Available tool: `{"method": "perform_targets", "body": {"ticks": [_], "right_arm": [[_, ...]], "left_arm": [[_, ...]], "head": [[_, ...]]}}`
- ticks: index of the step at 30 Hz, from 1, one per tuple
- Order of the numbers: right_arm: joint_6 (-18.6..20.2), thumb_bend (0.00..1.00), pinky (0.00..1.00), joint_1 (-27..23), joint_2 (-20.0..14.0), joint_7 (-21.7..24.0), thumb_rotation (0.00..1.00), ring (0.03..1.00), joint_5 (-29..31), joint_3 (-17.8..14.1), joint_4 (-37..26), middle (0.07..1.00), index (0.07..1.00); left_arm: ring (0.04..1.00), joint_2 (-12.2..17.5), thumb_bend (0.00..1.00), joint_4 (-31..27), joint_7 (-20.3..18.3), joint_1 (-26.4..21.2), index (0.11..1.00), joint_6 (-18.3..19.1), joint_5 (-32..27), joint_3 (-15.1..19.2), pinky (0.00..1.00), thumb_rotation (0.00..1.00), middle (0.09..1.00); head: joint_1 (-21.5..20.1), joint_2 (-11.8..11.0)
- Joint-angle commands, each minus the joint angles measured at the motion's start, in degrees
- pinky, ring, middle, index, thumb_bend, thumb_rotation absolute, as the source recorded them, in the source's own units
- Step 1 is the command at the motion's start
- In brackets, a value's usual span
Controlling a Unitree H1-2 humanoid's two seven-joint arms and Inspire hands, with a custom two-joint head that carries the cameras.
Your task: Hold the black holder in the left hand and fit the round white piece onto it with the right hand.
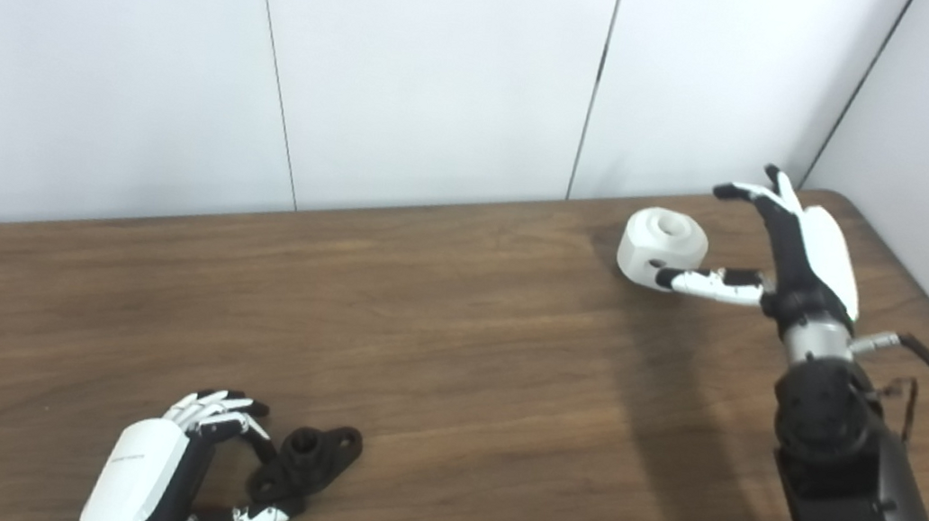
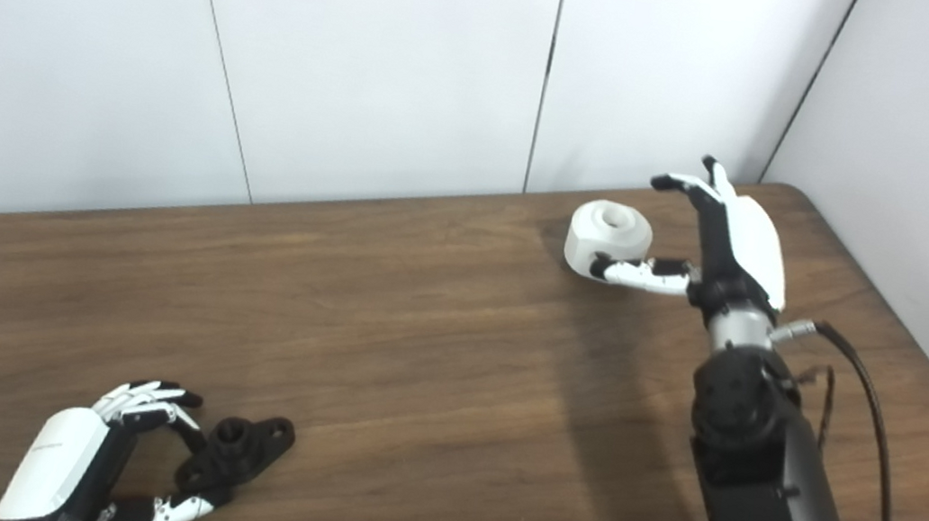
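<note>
While loosely cupping the black holder [image 1: 306, 460], left hand [image 1: 168, 464] unclenched; right hand [image 1: 779, 250] spread beside white piece [image 1: 662, 246].

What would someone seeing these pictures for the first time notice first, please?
Probably the round white piece at the far right of the brown table, with the right hand open around it, thumb against its near side. Next, the black holder lying at the near left, the left hand curled beside it, though whether it grips the holder is unclear.

Lab test cell: bare wood-grain table [image 1: 453, 341] boxed in by plain white wall panels [image 1: 421, 54].
</note>
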Motion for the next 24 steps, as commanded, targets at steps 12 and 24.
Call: {"method": "perform_targets", "body": {"ticks": [12, 24], "right_arm": [[0.2, 0.91, 0.97, -11.9, -5.8, 9.1, 0.27, 1.000, -7.5, 4.3, 11.0, 1.000, 0.839], [0.2, 0.93, 1.00, -17.2, -5.7, 10.8, 0.25, 1.000, -10.7, 6.4, 20.2, 1.000, 0.826]], "left_arm": [[0.836, 0.7, 0.52, 0.6, -2.1, 1.8, 0.485, 1.5, 1.9, -0.1, 0.89, 0.04, 0.759], [0.831, 0.4, 0.52, 0.8, -1.9, 1.7, 0.485, 1.3, 2.0, -0.1, 0.89, 0.04, 0.757]], "head": [[0.8, 0.0], [0.8, 0.0]]}}
